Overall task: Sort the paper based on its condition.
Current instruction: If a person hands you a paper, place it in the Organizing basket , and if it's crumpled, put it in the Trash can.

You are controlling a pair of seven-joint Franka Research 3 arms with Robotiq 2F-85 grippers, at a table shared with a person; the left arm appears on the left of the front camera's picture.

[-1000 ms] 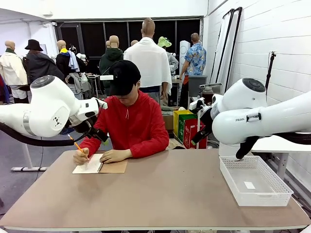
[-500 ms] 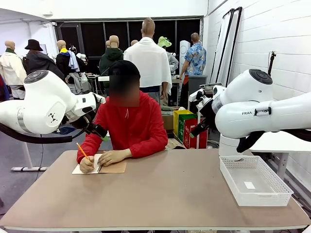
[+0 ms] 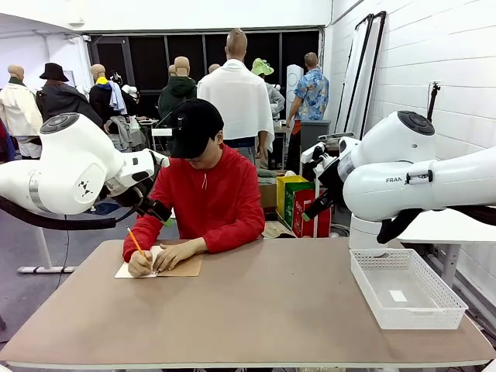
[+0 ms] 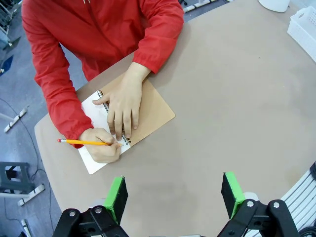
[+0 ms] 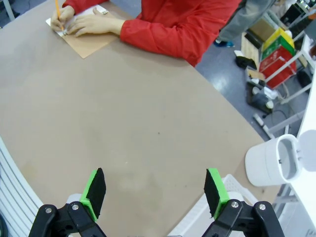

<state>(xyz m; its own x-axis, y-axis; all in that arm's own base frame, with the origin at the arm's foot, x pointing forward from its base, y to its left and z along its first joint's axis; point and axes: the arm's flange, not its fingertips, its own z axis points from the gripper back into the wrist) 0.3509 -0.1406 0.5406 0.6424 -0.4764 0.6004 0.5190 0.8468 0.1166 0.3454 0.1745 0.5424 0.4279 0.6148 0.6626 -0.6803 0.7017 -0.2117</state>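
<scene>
Front view: person in a red top seated at the table's (image 3: 271,310) 12 o'clock edge. Left arm (image 3: 70,167) raised at 9 o'clock, right arm (image 3: 403,182) raised at 3 o'clock, both well above the tabletop.

Notebook (image 4: 153,111): spiral-bound, brown cover folded open, lying flat at about 10 o'clock on the table as the front camera sees it, near the person's edge.

Paper (image 4: 91,163): the white sheet in sight is the notebook's open page, smooth as far as can be told, and partly covered by the person's hands.

- The person's right hand (image 4: 101,148) rests on the page and grips a yellow pencil (image 4: 84,142), tip down near the spiral.
- The person's left hand (image 4: 123,106) lies flat across the spiral and the brown cover, fingers spread a little.

Left gripper (image 4: 174,180): hangs over bare tabletop, fingers wide apart, nothing between the green pads. The notebook sits at roughly 10 o'clock from it, well apart.

Right gripper (image 5: 154,182): also over bare tabletop, fingers spread wide, holding nothing. Notebook and hands lie far off at 11 o'clock in its wrist view.

White mesh basket (image 3: 418,316): stands at about 4 o'clock on the table, below the right arm. A small white scrap lies on its floor, too small to identify.
</scene>
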